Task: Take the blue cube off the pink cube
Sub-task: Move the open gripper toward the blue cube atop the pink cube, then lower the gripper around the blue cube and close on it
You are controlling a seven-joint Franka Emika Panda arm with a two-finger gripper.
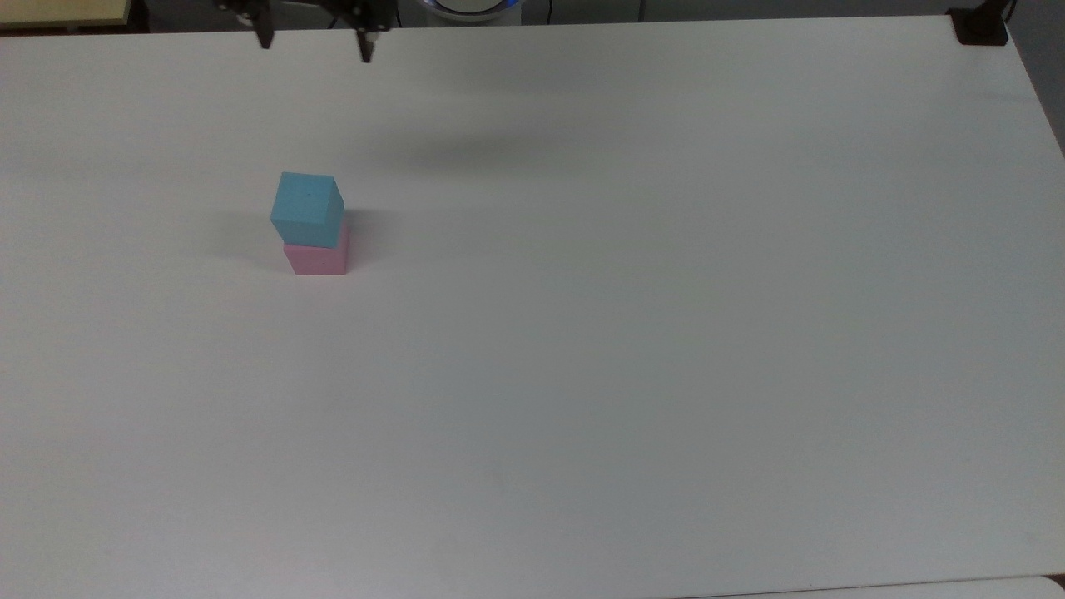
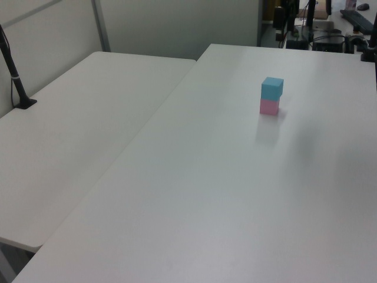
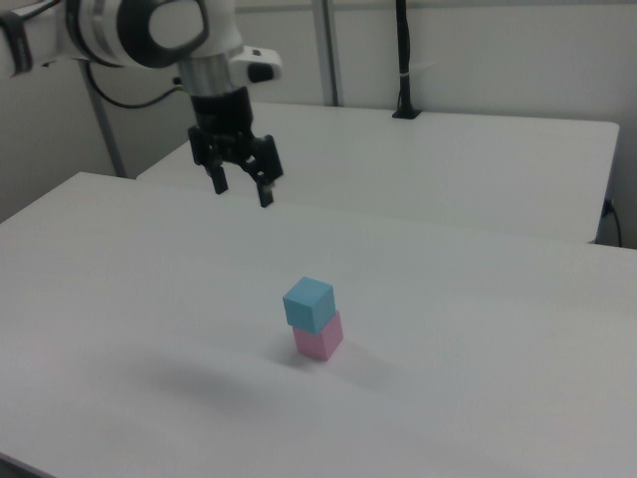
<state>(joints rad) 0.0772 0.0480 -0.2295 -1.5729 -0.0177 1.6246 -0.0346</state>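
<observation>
Stack: blue cube point(image 1: 307, 208) sits directly on top of the pink cube point(image 1: 317, 254), both touching, on the white surface point(image 1: 632, 349); the blue one is turned slightly against the pink one beneath it, so their edges do not line up.
Stack position: in the top view's left half, toward the far edge; in the left view the blue cube point(image 2: 272, 88) and pink cube point(image 2: 269, 107) stand in the upper right; in the right view the blue cube point(image 3: 309, 303) and pink cube point(image 3: 319, 338) stand near the middle.
Gripper: gripper point(image 3: 242, 187) hangs in the air above the surface, well apart from the stack, pointing downward; in the right view it is up and to the left of the cubes.
Fingers: spread apart with nothing between them; in the top view the gripper point(image 1: 315, 43) shows as two dark tips at the upper edge, above the stack.
Arm: white and black arm point(image 3: 129, 32) reaches in from the right view's upper left.
Shadow: soft dark patch point(image 1: 449, 154) lies on the surface, to the top view's right of the cubes.
Neighbouring table: second white table point(image 2: 70, 124) adjoins the surface on the left view's left, with a black post point(image 2: 15, 73) standing on it.
</observation>
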